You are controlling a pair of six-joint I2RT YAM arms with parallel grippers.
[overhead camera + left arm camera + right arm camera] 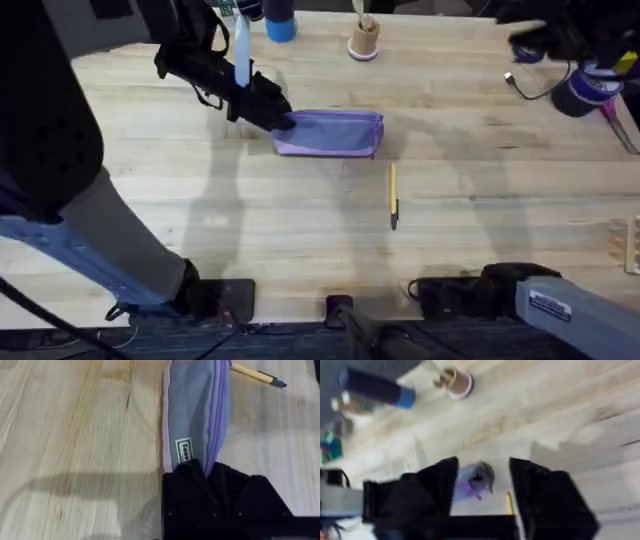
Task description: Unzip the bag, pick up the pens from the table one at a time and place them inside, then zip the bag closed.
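The bag [330,133] lay on its side toward the far middle of the table [300,230], its zipper shut as far as I could see. The left gripper [283,121] had clamped its black fingers onto the bag's left end. A yellow pen [393,194] rested just beside the bag, on the near side. The right gripper [482,495] stood with its fingers spread, holding nothing.
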